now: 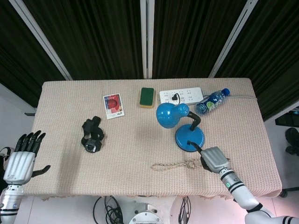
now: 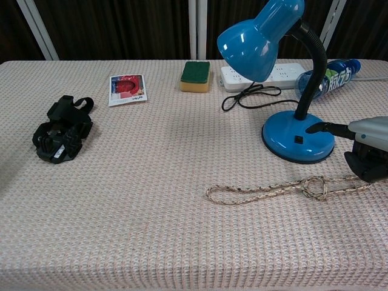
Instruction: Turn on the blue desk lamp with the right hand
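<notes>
My left hand (image 1: 21,161) is hanging open, fingers spread, at lower left | my right hand (image 1: 214,159) is curled, holding nothing, one finger extending over the base of the blue desk lamp (image 1: 189,138), right of centre | rope (image 1: 175,165) is lying just below the lamp

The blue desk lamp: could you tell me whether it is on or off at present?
It is off: the blue desk lamp shows no visible glow, and its bulb is hidden. The right hand reaches over its base.
</notes>
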Motion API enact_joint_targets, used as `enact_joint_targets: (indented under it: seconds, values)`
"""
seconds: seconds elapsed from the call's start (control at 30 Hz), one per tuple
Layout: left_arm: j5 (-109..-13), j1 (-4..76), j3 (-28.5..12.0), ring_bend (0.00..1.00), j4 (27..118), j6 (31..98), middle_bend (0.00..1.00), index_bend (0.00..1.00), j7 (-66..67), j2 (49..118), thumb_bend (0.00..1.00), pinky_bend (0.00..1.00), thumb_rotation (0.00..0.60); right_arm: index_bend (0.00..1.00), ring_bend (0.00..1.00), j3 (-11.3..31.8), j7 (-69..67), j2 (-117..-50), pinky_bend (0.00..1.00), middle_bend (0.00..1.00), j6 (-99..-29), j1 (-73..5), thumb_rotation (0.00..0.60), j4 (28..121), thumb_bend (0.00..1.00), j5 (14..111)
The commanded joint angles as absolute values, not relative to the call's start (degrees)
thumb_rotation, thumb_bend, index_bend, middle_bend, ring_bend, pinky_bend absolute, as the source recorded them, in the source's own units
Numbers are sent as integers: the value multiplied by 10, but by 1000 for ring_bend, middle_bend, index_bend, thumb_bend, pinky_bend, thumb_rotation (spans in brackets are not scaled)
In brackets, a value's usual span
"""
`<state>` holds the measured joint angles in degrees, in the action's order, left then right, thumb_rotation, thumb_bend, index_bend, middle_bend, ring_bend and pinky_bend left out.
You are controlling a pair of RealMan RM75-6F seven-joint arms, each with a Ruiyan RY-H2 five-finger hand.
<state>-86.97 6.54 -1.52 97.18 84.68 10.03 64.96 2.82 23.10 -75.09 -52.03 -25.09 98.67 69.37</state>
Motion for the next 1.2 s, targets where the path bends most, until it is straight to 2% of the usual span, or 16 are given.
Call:
enact_joint_targets:
  seconds: [0.03,1.2]
  values:
    - [-870,66,-15,0,971,846,11,0,99,649,0,0,600,0,856,26,251,-757,849,939,-515,-260,600,985,778,666]
    - [-874,64,-14,0,967,846,11,0,96,646,1,0,600,0,857,-5,258,-777,847,939,-504,-306,600,976,778,605]
